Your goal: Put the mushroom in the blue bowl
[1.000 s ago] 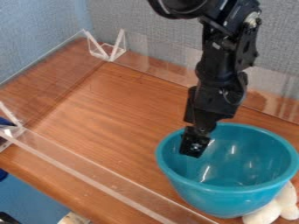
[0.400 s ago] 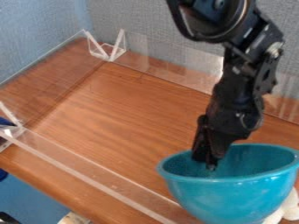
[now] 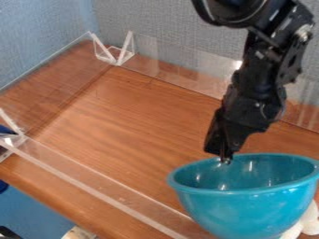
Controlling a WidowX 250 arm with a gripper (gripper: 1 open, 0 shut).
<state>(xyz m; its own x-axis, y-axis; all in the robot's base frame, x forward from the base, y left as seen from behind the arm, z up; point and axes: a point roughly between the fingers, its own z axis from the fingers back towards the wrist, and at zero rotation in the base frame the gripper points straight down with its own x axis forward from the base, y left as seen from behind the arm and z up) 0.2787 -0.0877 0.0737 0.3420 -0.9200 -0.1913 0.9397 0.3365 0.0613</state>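
Observation:
The blue bowl (image 3: 249, 198) stands at the front right of the wooden table, its inside showing nothing in it. My gripper (image 3: 223, 155) points steeply down with its fingertips together right at the bowl's far left rim; the frames do not show whether the thin rim is pinched between them. Nothing else is in the jaws. A small cream piece of the mushroom (image 3: 312, 222) peeks out on the table beside the bowl's front right side, at the picture's edge, mostly hidden.
A clear plastic wall (image 3: 75, 173) runs along the table's front and left edges, held by white brackets (image 3: 116, 49) at the back left. A blue wall stands behind. Bare wood (image 3: 112, 117) fills the table's left and middle.
The gripper rose from inside the bowl to its rim. The bowl tipped, its far rim sinking and its near rim rising, and now covers more of the mushroom.

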